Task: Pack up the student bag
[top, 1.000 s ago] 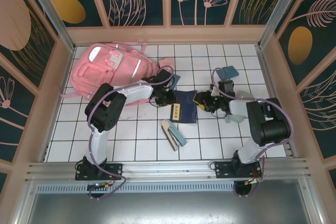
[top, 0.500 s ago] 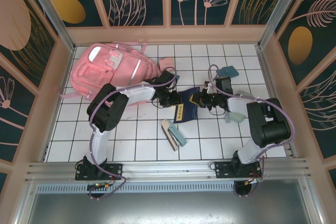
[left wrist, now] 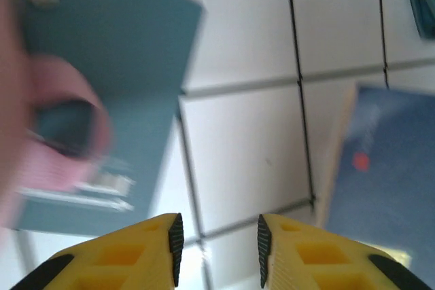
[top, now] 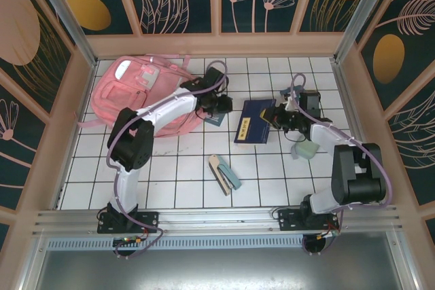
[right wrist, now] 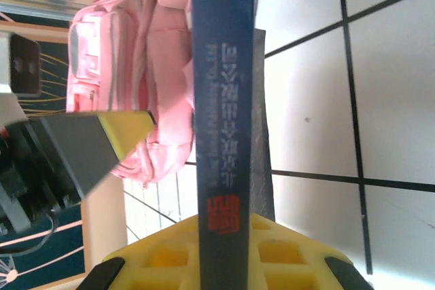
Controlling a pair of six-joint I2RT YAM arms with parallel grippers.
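The student bag (top: 136, 89) is a pink backpack lying at the back left of the tiled floor; it also appears in the right wrist view (right wrist: 129, 79). My right gripper (top: 273, 117) is shut on a dark blue book (top: 253, 121), whose spine (right wrist: 224, 120) stands on edge between the yellow fingers (right wrist: 228, 239). My left gripper (top: 228, 105) hovers just right of the bag, jaws open with only white tile between them (left wrist: 217, 249). A teal book (left wrist: 102, 79) and a pink strap (left wrist: 64, 123) lie to its left, the blue book (left wrist: 384, 168) to its right.
A tan and teal stack of small items (top: 224, 173) lies in the middle front. A mint-green item (top: 306, 149) rests by the right arm, and a teal item (top: 293, 93) peeks out behind it. Wooden walls enclose the tiled floor.
The right gripper has closed on the blue book, lifted it on edge and carried it back and right. The left gripper has drawn away toward the bag and opened wider.
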